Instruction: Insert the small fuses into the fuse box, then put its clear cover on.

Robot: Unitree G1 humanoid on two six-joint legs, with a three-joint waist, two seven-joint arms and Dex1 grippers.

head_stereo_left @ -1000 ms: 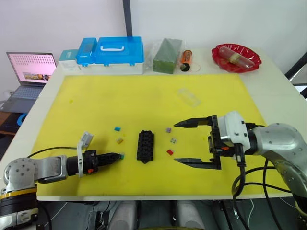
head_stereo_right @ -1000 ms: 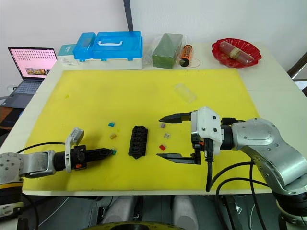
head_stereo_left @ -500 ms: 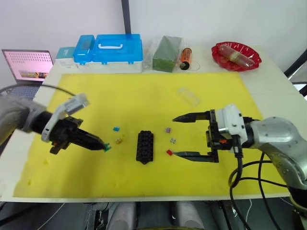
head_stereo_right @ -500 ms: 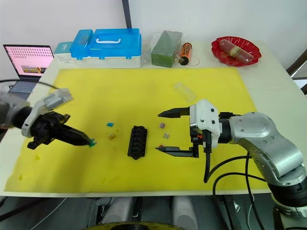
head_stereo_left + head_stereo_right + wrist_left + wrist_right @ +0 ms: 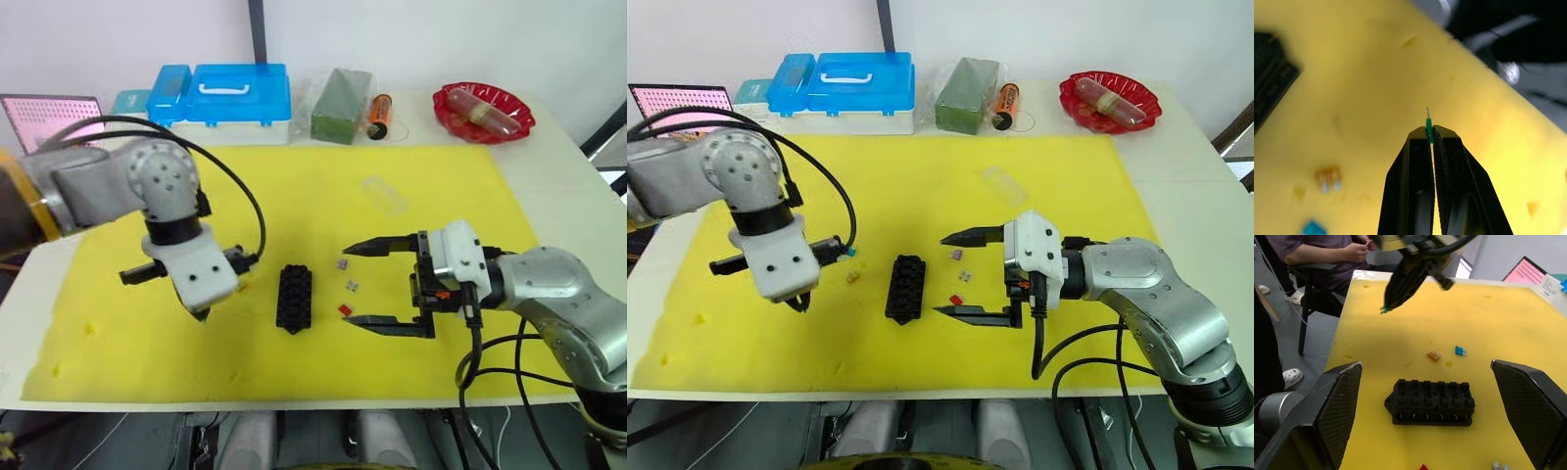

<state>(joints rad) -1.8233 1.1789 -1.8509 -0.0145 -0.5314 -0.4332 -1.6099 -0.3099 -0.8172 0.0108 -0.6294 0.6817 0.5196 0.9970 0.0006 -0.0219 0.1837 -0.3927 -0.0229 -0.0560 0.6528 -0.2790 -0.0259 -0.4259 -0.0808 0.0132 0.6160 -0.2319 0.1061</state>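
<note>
Pinching the green fuse by its body, the left gripper hangs above the yellow mat with its two fingers clamped on it and the metal blades poking out past the tips, free to enter a slot. Beside it, the orange fuse and the blue fuse lie loose on the mat, awaiting their turn. The fuse box rests flat, slots up, with no fuse seated. Right of it lie the purple, grey and red fuses. The right gripper hovers there, fingers spread wide and holding nothing, seemingly ready to brace the box. The clear cover waits farther back.
</note>
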